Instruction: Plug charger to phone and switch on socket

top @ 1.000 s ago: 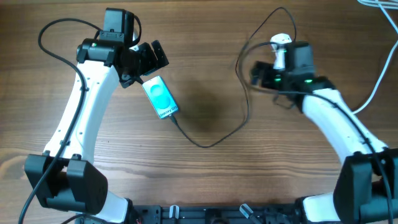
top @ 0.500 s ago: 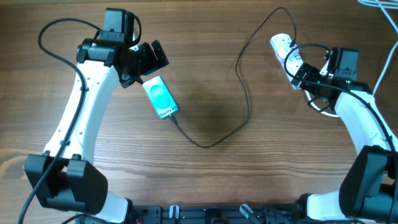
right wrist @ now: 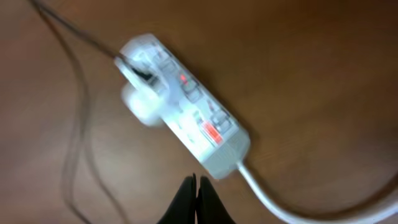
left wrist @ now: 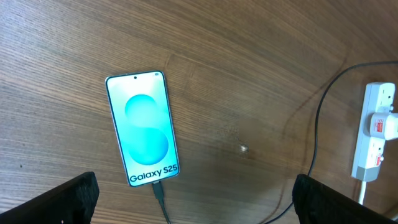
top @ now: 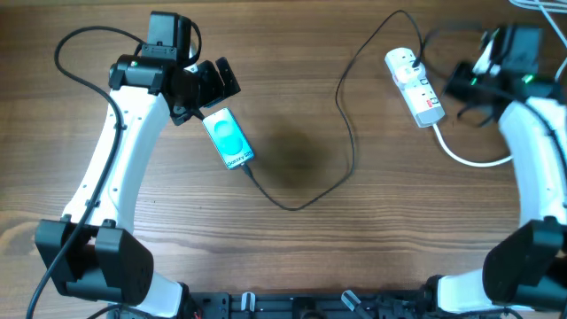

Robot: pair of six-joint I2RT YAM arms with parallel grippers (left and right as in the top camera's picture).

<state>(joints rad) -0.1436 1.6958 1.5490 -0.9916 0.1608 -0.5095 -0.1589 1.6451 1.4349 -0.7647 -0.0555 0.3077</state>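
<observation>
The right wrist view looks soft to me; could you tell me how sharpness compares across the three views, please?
Right wrist view: blurred throughout, the power strip smeared and its markings unreadable. Left wrist view: sharp, the lettering on the phone easy to read. Overhead view: mostly crisp, with a soft dark shadow on the table.

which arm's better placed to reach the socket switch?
Right. Its gripper, shut, hangs near the socket's cord end, with the switches in its wrist view. The left gripper sits open by the phone, much farther from the socket.
</observation>
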